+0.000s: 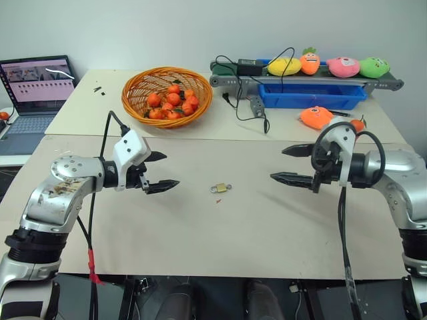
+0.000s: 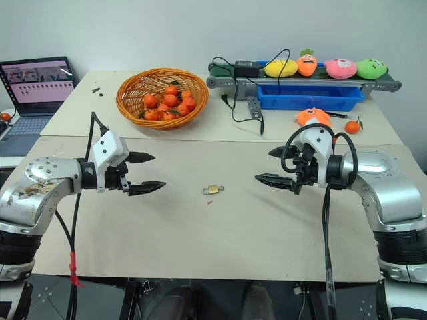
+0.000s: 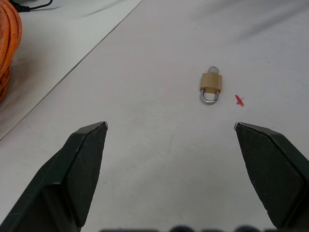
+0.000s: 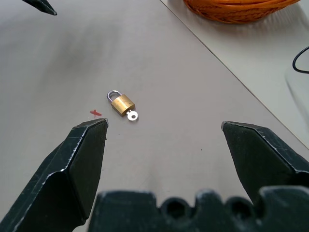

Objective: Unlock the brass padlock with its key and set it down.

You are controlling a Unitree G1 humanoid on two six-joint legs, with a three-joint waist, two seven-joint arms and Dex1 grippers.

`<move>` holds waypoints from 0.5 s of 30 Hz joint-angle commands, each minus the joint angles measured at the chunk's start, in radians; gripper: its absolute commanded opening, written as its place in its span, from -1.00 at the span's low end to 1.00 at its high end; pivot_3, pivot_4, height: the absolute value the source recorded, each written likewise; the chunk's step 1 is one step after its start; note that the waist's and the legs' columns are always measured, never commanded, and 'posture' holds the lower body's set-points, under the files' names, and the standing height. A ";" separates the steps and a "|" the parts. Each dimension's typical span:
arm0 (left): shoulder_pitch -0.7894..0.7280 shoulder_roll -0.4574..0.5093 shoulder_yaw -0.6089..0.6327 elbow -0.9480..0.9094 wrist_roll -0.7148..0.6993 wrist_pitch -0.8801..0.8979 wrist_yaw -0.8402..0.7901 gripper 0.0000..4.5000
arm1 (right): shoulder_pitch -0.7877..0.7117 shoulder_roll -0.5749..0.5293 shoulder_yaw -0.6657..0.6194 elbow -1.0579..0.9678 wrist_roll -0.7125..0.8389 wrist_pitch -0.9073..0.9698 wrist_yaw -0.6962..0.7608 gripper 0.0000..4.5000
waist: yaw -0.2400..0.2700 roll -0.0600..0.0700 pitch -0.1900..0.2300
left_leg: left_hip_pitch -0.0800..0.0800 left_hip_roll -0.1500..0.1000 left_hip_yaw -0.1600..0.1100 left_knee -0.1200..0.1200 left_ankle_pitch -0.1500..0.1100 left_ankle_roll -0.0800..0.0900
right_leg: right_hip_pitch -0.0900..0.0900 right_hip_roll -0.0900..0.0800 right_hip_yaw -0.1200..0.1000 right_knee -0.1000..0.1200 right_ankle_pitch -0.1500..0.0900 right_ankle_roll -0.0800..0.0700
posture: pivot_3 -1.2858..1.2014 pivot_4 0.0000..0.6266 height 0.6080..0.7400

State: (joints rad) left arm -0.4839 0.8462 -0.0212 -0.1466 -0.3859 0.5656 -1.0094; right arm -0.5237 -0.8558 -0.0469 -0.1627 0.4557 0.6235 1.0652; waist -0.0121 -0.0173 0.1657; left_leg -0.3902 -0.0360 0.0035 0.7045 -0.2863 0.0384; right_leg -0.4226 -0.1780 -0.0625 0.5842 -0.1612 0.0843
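- Brass padlock (image 1: 221, 189): lies flat on bare table (image 1: 253, 227) between the two grippers, apart from both, open surface all round, table edges well off
- Look: golden squarish body, silver shackle closed; key (image 4: 132, 115) in its base, round head showing
- Red mark (image 3: 239, 100): just beside the padlock
- Left gripper (image 1: 162, 171): fingers spread wide, empty, touching nothing
- Right gripper (image 1: 288, 165): likewise wide, empty

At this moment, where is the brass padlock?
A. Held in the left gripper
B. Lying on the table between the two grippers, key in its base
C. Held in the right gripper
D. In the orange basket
B: the brass padlock lies on the table, its key at its base, with the left gripper and right gripper open on either side.
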 commanded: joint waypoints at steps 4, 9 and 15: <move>-0.033 0.007 0.025 0.031 -0.027 -0.027 -0.073 1.00 | -0.030 -0.028 -0.068 -0.029 0.065 0.076 -0.012 0.97 | 0.000 0.000 0.000 | 0.000 0.000 0.000 0.000 0.000 0.000 | 0.000 0.000 0.000 0.000 0.000 0.000 | 0.03 -0.52 1.00; -0.048 -0.037 -0.001 0.061 -0.013 -0.056 -0.085 1.00 | -0.033 -0.044 -0.076 -0.048 0.073 0.085 -0.015 0.97 | 0.001 0.000 0.000 | 0.000 0.000 0.000 0.000 0.000 0.000 | 0.000 0.000 0.000 0.000 0.000 0.000 | 0.03 -0.52 1.00; -0.110 -0.127 -0.023 0.093 -0.021 -0.074 -0.092 1.00 | 0.025 -0.061 -0.127 -0.117 0.110 0.106 -0.034 0.97 | 0.006 0.000 0.000 | 0.000 0.000 0.000 0.001 0.000 0.000 | 0.000 0.000 0.000 0.001 0.000 0.000 | 0.03 -0.52 1.00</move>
State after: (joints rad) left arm -0.5529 0.7228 -0.0608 -0.0453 -0.3938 0.5174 -1.0946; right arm -0.5050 -0.8996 -0.1205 -0.2370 0.5370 0.7253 1.0387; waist -0.0062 -0.0178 0.1659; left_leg -0.3907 -0.0360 0.0034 0.7060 -0.2866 0.0387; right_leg -0.4221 -0.1781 -0.0628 0.5849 -0.1612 0.0843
